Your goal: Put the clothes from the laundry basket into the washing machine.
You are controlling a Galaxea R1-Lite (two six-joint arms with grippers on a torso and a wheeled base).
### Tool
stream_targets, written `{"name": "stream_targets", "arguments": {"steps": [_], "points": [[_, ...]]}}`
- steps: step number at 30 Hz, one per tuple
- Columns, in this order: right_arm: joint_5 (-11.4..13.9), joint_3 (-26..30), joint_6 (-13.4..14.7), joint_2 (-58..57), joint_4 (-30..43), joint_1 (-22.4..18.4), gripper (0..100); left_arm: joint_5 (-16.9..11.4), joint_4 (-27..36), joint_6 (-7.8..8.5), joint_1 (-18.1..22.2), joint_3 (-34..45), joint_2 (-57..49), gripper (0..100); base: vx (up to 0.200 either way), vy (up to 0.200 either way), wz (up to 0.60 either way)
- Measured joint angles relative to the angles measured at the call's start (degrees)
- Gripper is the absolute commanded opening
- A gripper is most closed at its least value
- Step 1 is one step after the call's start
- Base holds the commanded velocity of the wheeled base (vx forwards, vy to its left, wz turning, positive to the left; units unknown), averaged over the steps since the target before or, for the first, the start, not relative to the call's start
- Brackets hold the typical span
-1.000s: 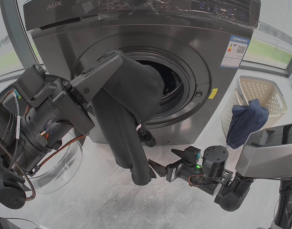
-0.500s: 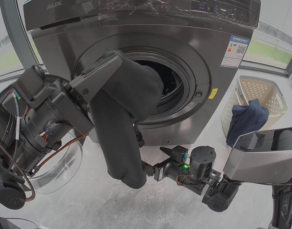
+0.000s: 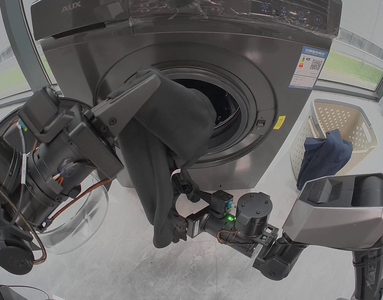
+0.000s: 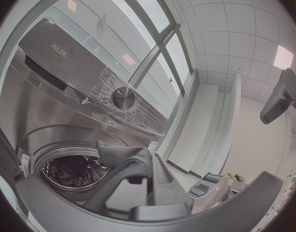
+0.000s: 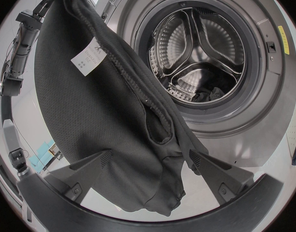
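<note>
A dark grey garment [image 3: 170, 121] hangs in front of the washing machine's round opening [image 3: 225, 105]. My left gripper [image 3: 152, 80] is shut on the garment's upper end, level with the top of the opening; the left wrist view has the cloth [image 4: 122, 155] bunched between the fingers of that gripper [image 4: 148, 178]. Low down near the floor, my right gripper [image 3: 179, 209] is open, with the garment's hanging lower end [image 5: 99, 107] between its spread fingers [image 5: 90, 168]. Dark clothes [image 5: 209, 92] lie inside the steel drum [image 5: 199, 49].
The machine's glass door [image 3: 75, 217] stands open at the left, behind my left arm. A cream laundry basket [image 3: 350, 121] stands on the floor at the right, with a navy garment [image 3: 322, 157] hanging over its rim. Grey floor stretches in front of the machine.
My right gripper has moved left across the floor to the garment's hanging end, which now sits between its fingers. The cloth's lower end has swung and bunched up. The left arm has stayed put.
</note>
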Motion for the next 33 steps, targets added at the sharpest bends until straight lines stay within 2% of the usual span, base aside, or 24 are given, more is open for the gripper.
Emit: {"name": "stream_targets", "arguments": {"steps": [14, 29, 30, 33], "points": [[0.11, -5.12, -0.90, 0.90, 0.05, -2.79, 100, -0.02, -0.09, -0.02, -0.01, -0.06, 0.05, 0, 0.000, 0.000, 0.00], [0.30, -8.07, -0.93, 1.88, -0.11, -2.24, 100, -0.02, -0.09, -0.02, 0.02, -0.06, 0.09, 0, 0.000, 0.000, 0.00], [0.30, -8.18, -0.93, 2.07, -0.13, -2.21, 0, -0.02, -0.09, -0.02, 0.05, -0.11, 0.09, 0, 0.000, 0.000, 0.00], [0.29, -8.57, -0.93, 2.71, -0.57, -2.21, 0, -0.02, -0.09, 0.00, 0.05, -0.17, 0.09, 0, 0.000, 0.000, 0.00]]}}
